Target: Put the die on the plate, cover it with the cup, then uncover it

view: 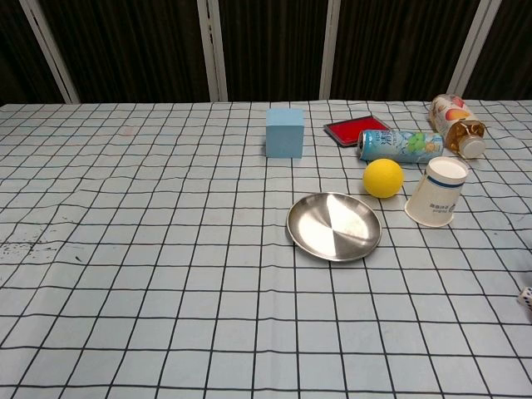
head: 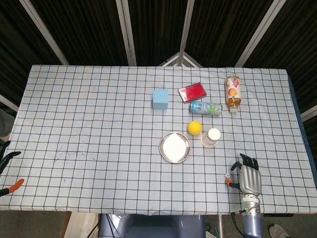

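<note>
The small white die (head: 227,175) lies on the checked cloth near the table's front right edge; the chest view shows the die (view: 525,296) at its right border. My right hand (head: 249,177) hovers just right of it, fingers spread, holding nothing, its orange-tipped thumb close below the die. The steel plate (head: 174,147) (view: 334,226) sits mid-table with nothing on it. A white paper cup (head: 212,137) (view: 437,193) stands upside down to the plate's right. Only the fingers of my left hand (head: 7,159) show, spread at the far left edge.
A yellow ball (head: 194,128) sits between plate and cup. Behind them lie a drink can (head: 205,107), a red box (head: 192,91), a juice bottle (head: 232,93) on its side and a blue cube (head: 160,98). The cloth's left half is bare.
</note>
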You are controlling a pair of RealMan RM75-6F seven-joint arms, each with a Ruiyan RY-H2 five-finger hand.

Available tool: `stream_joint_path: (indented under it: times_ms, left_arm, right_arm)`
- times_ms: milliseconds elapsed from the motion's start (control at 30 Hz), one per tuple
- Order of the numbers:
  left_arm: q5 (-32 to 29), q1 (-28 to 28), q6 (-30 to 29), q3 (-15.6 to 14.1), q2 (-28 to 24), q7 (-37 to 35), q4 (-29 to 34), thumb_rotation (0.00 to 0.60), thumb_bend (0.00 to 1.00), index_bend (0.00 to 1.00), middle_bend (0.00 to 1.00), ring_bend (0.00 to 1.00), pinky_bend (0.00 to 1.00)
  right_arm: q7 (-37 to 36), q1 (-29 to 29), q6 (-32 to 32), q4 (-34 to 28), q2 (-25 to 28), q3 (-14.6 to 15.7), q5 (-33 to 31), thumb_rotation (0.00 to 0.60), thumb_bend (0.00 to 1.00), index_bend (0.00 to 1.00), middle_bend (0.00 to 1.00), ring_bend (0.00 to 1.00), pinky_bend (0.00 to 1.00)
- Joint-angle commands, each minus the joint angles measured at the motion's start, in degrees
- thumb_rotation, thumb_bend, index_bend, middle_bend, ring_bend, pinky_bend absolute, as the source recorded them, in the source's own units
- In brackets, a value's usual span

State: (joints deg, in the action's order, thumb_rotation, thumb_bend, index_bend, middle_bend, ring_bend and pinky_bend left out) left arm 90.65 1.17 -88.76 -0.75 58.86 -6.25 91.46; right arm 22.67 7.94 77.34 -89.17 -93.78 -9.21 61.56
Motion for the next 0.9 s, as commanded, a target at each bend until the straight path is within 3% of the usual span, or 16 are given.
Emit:
stream_joint_path:
  times_ms: [33,900]
  left_arm:
    - [-0.01,0.01,0.02,0.01,0.02,0.07,0.02,0.6,0.3,0.21,0.0,0.0,0.02]
    - [-0.61,0.27,0.66,0.19,0.41,1.58,0.38,0.6,0.3,0.21,0.0,0.0,0.02]
  right_arm:
    - [-0.03,0.12,-0.13,0.33,-0.17,-0.04,-0.17,0.6,0.25,0.53,0.15,0.1,0.0]
    - [0.46,1.13,-1.34,1.84,-1.15,0.22,-1.24,0.6,0.29,0.54,0.15,0.1,0.0]
